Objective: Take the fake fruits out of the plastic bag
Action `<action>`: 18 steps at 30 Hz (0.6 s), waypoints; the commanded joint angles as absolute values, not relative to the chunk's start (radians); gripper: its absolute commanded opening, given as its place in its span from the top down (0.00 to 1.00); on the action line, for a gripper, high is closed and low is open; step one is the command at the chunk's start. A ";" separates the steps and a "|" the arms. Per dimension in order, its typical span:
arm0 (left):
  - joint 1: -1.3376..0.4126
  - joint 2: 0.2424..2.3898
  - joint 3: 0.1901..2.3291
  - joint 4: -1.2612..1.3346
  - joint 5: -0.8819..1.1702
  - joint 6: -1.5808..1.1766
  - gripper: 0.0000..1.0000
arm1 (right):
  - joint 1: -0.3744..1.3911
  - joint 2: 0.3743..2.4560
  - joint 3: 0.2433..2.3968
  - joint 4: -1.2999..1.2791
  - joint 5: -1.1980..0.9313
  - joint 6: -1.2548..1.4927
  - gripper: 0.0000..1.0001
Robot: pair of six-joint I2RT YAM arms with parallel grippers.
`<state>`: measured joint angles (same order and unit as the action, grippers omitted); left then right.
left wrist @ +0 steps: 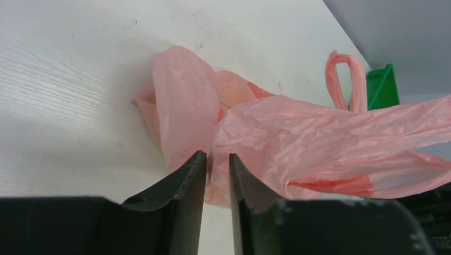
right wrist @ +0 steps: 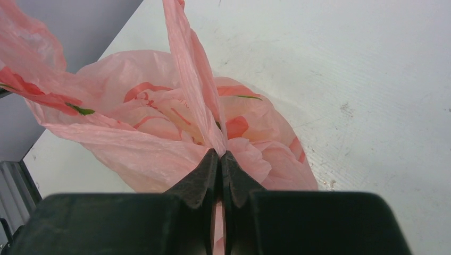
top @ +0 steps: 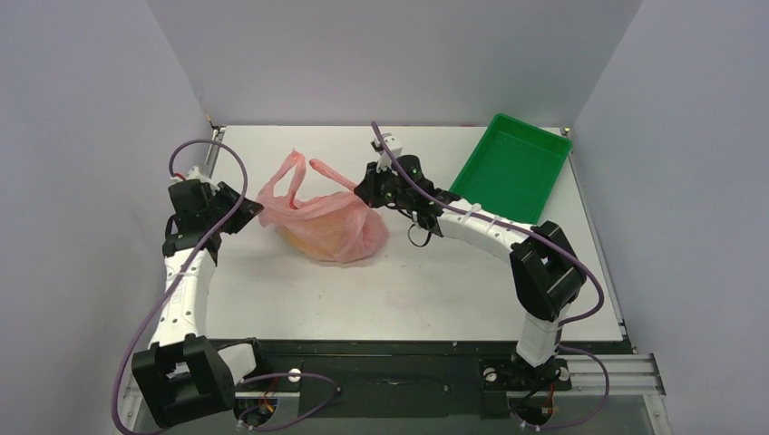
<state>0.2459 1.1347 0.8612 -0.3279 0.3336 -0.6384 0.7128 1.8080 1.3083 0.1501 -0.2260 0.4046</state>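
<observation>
The pink plastic bag [top: 337, 231] lies crumpled on the table between both arms, its loop handles toward the back. A yellow-orange mass [top: 306, 239] shows dimly through the film; the single fake fruits cannot be told apart. My right gripper [top: 365, 192] is at the bag's right upper edge. In the right wrist view it [right wrist: 219, 154] is shut on a strip of the bag [right wrist: 149, 117]. My left gripper [top: 250, 210] is at the bag's left edge. In the left wrist view its jaws [left wrist: 218, 155] stand a narrow gap apart, with the bag's film [left wrist: 298, 133] at the tips.
A rigid green tray [top: 512, 168] lies at the back right of the table, and its corner shows in the left wrist view [left wrist: 382, 85]. Grey walls close in the table on the left, back and right.
</observation>
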 commanded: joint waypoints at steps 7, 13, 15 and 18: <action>0.167 1.046 1.092 -0.468 0.488 -0.287 0.36 | 0.716 1.771 1.342 0.211 -0.284 0.392 1.00; -0.213 1.091 1.201 -0.597 0.147 0.074 0.27 | 0.714 1.765 1.339 0.210 -0.285 0.384 1.00; -0.300 1.123 1.237 -0.615 -0.018 0.143 0.26 | 0.714 1.765 1.338 0.210 -0.284 0.382 1.00; -0.333 1.166 1.275 -0.625 -0.164 0.130 0.27 | 0.714 1.766 1.339 0.210 -0.284 0.381 1.00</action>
<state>-0.3065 1.1145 1.2030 -0.5621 0.1307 0.0067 0.7132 1.8080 1.3083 0.1555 -0.2745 0.4000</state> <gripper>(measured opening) 0.736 0.007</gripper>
